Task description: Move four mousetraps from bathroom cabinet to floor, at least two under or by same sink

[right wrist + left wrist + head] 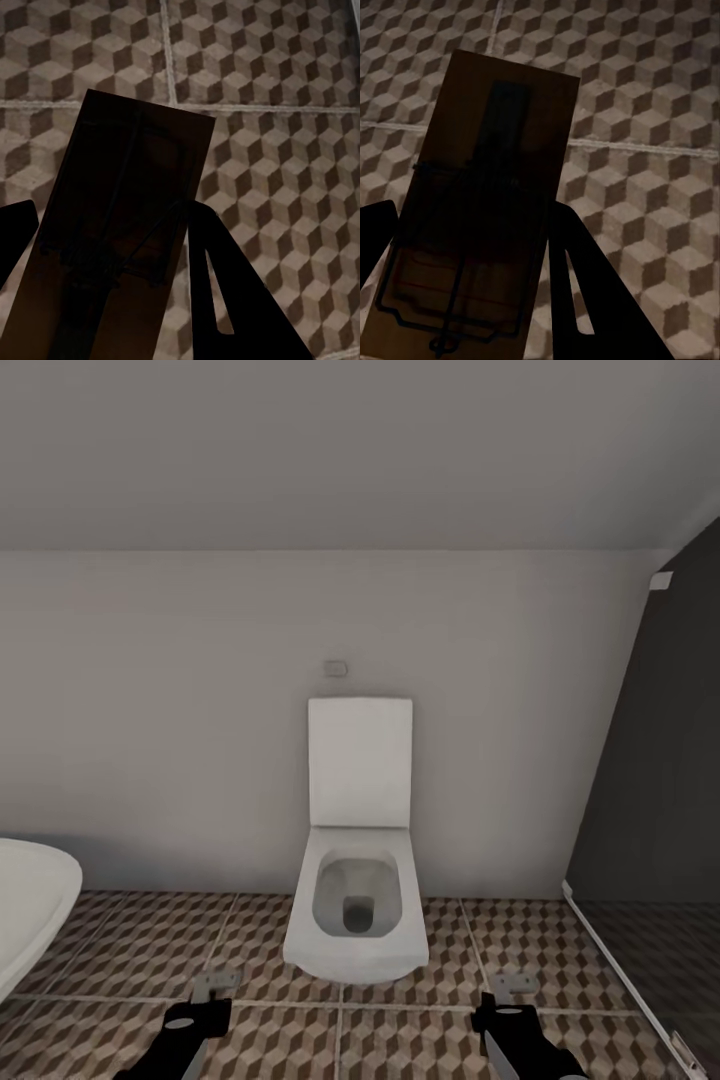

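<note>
Each hand, left (472,247) and right (112,255), gripped a flat wooden wire-sprung mousetrap (487,210) (120,225) above cube-patterned tile floor (645,150); risk: dropping beside white toilet (355,910), not by the sink at the left.

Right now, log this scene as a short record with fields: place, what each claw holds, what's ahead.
place: bathroom, cube-pattern floor
ahead: white toilet against the wall, lid up
left edge of head view: rim of a white sink
right: dark glass panel
left claw: shut on a mousetrap, held above the tiles
right claw: shut on a second mousetrap, also above the tiles
sink: at the left
</note>
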